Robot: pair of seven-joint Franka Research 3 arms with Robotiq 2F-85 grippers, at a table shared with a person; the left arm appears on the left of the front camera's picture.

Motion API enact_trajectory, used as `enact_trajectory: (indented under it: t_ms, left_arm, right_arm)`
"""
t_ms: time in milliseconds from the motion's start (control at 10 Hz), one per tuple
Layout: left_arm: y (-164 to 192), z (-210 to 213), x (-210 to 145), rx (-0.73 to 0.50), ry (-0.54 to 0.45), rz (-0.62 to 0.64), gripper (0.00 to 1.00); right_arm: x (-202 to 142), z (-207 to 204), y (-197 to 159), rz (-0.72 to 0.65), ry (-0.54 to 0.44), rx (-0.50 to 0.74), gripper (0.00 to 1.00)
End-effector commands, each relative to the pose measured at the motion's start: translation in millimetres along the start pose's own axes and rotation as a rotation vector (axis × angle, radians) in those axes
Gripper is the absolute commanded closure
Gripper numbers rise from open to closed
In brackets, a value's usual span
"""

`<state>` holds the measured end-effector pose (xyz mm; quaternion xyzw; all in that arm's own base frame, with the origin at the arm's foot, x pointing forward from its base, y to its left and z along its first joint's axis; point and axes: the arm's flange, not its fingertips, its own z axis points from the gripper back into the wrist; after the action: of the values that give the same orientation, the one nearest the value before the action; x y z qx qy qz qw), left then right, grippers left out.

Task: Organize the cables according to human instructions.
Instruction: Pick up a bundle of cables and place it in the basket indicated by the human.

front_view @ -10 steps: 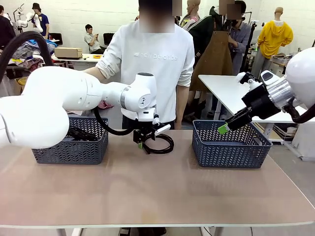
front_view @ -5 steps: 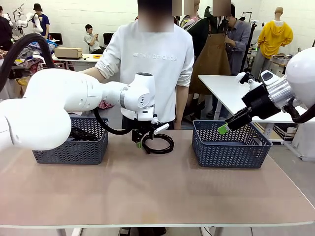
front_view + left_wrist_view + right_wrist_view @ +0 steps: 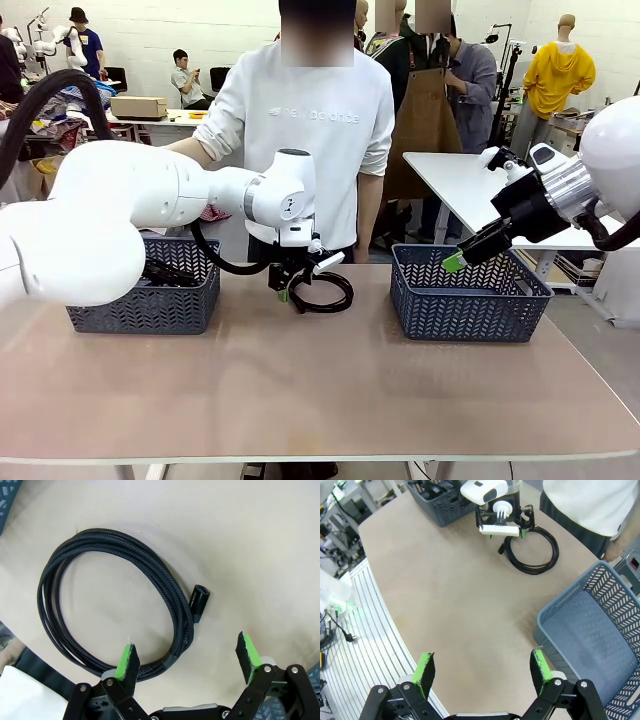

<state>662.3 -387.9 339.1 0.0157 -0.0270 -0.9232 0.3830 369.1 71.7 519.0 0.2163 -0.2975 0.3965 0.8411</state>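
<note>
One black cable [image 3: 348,293] lies wound as a flat coil on the table's far middle, in front of the person. In the left wrist view this cable [image 3: 155,570] is braided, and its plug end [image 3: 198,599] points away from my fingers. My left gripper [image 3: 290,289] hangs low over the coil's near-left edge, open, with nothing held. Its left pad [image 3: 127,661] stands over the coil's strands, and the left gripper [image 3: 187,652] is wide apart. My right gripper [image 3: 455,262] hovers open above the right basket. The right wrist view shows the right gripper [image 3: 482,672] empty, with the cable [image 3: 532,571] far off.
A dark blue basket [image 3: 140,305] at the left holds dark cable coils [image 3: 165,272]. A second basket [image 3: 470,300] at the right shows a bare floor [image 3: 590,645]. A person in a white sweatshirt [image 3: 310,130] stands at the far edge. The near half of the table [image 3: 300,390] is bare.
The left gripper has edged very slightly to the left over the coil. The right arm and the cable have not moved.
</note>
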Motion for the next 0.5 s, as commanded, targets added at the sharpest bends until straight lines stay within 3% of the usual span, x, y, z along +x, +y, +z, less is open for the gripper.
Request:
enact_trajectory:
  t_ms: [0, 400]
  left_arm:
    - [1, 6, -4, 0.018, 0.013, -0.004, 0.0]
    - [0, -5, -7, 0.007, -0.001, -0.007, 0.0]
  right_arm:
    - [-1, -3, -3, 0.015, -0.029, 0.022, 0.0]
    - [-1, -3, -3, 0.015, -0.029, 0.022, 0.0]
